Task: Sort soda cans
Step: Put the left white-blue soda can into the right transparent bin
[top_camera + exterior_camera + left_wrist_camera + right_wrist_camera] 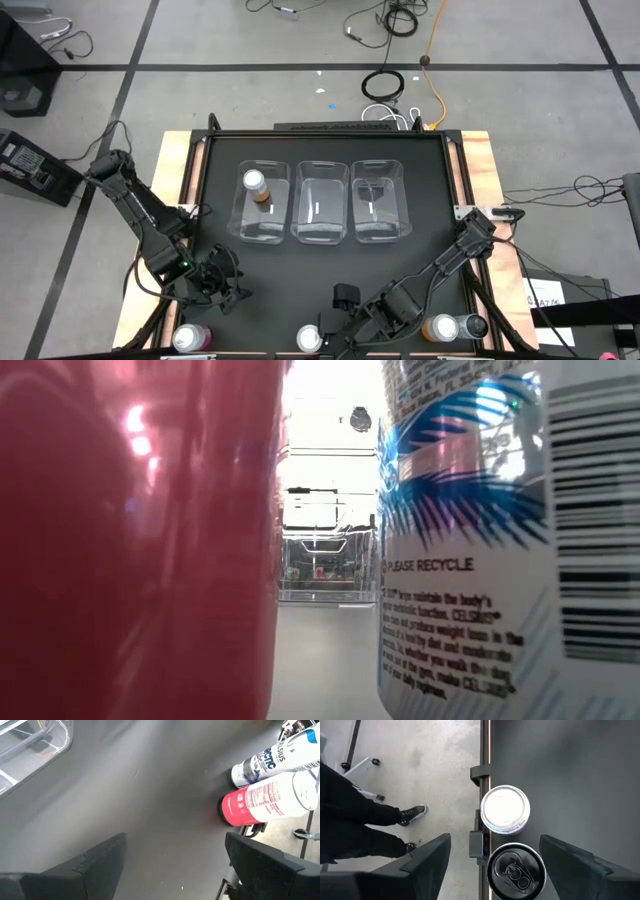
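The right gripper [495, 865] hangs over the table's near edge with its fingers spread wide and nothing between them. Directly below it stand 2 soda cans, a white-topped can [504, 809] and a dark-topped can [515, 870], close to each other.

The left gripper [175, 865] is spread wide and empty too; ahead of it stand a pink can [267, 800] and a white-and-blue can [275, 757], side by side.

I was running a robotics lab rig: grey tiled floor [250, 30], loose cables [395, 20] at top centre, black worktable [330, 270] mid-frame.
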Robot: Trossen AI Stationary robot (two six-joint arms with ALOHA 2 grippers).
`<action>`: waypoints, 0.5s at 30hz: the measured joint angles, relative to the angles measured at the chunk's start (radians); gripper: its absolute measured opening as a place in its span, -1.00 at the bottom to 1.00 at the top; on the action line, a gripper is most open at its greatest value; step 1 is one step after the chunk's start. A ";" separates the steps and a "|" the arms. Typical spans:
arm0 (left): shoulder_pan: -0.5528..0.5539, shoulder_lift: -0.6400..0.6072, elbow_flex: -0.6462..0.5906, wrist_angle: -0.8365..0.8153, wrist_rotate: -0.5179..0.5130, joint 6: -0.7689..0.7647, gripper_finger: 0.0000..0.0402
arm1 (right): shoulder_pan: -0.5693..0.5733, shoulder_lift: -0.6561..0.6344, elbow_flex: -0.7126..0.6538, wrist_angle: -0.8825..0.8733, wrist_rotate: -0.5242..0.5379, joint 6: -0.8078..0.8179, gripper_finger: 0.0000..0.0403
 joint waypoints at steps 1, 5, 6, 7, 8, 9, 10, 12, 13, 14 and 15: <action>0.000 0.000 0.000 0.000 0.000 0.000 0.72 | 0.000 0.000 0.000 -0.004 0.000 0.000 0.53; 0.000 0.000 0.000 0.000 0.000 0.000 0.72 | 0.000 0.000 0.000 -0.068 0.019 -0.002 0.71; 0.000 0.000 0.000 0.000 0.000 0.000 0.72 | 0.000 0.000 0.000 -0.091 0.034 -0.002 0.76; 0.000 0.000 0.000 0.000 0.000 0.000 0.72 | 0.000 0.000 0.000 -0.109 0.048 -0.002 0.80; 0.000 0.000 0.000 0.000 0.000 0.000 0.72 | 0.000 0.000 -0.001 -0.117 0.056 -0.002 0.84; 0.000 0.000 0.000 0.000 0.000 0.000 0.72 | 0.000 0.000 -0.001 -0.118 0.055 -0.002 0.87; 0.000 0.000 0.000 0.000 0.000 0.000 0.72 | 0.000 0.000 -0.001 -0.113 0.053 0.001 0.89; 0.000 0.000 0.000 0.000 0.000 0.000 0.72 | 0.000 0.000 -0.001 -0.091 0.048 0.026 0.92; 0.000 0.000 0.000 0.000 0.000 0.000 0.72 | 0.000 0.000 -0.001 -0.081 0.048 0.037 0.93; 0.000 0.000 0.000 0.000 0.000 0.000 0.72 | 0.000 0.000 -0.001 -0.071 0.048 0.045 0.93; 0.000 0.000 0.000 0.000 0.000 0.000 0.72 | 0.000 0.000 -0.001 -0.064 0.048 0.050 0.93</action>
